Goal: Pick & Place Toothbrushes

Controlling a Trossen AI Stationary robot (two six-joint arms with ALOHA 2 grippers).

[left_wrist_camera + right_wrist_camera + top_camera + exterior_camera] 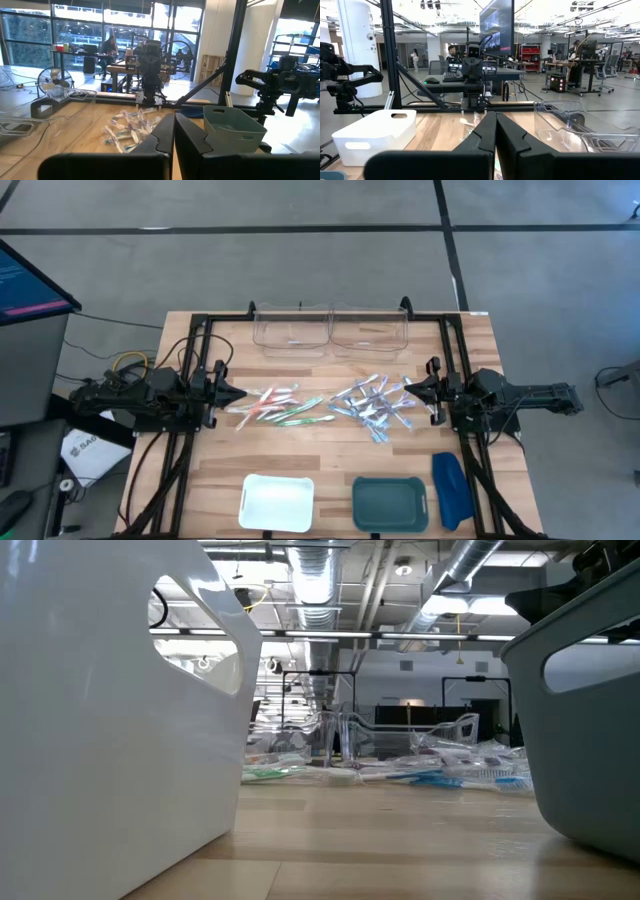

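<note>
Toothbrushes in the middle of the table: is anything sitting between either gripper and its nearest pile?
Nothing visible blocks either one. The left gripper, fingers shut, points straight at the pink and green toothbrushes over bare table. The right gripper, also shut, sits at the edge of the wrapped toothbrushes. The clear bins stand off to the far side.

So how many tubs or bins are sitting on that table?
4. Two clear bins sit side by side at the far edge. A white tub and a teal tub sit side by side at the near edge. None seem hidden.

Two clear bins (330, 330), two trays (277, 502)
</note>
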